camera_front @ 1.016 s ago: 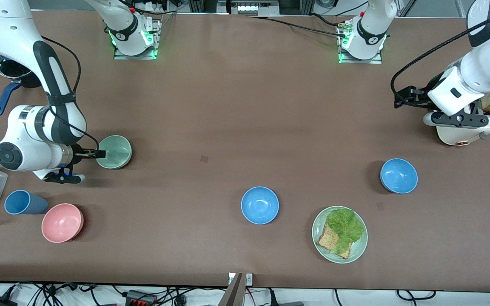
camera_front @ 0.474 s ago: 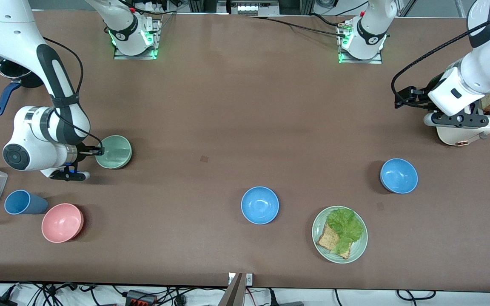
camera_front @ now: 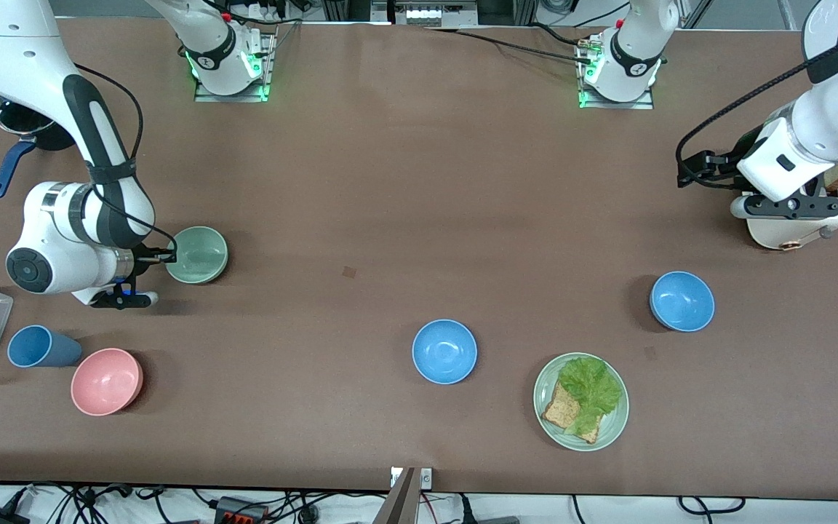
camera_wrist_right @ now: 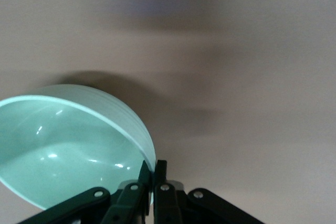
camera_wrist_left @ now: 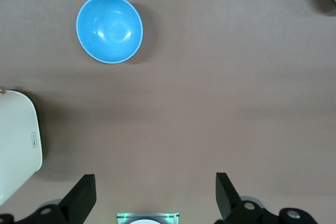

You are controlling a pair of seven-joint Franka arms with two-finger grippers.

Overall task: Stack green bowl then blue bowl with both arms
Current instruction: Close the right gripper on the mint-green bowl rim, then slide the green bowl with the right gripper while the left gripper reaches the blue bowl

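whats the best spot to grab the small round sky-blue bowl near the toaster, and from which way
Probably by its thin rim, from above. The small round sky-blue bowl sits upright, mouth up, with bare table around it, so one finger can drop inside the wall and one outside. The left gripper, open over the white toaster, is the closer one. The right gripper holds the small pale mint-green bowl that same way.

White arms [camera_front: 62, 109] — black bands, cables.

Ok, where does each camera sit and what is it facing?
Front: high across the table, facing both arms; right gripper shut on the green bowl.
Left wrist: on the waiting left arm, looking down past open fingertips at a blue bowl.
Right wrist: at the green bowl's rim, fingers pinching it.
Shared: both bowls also show in front.
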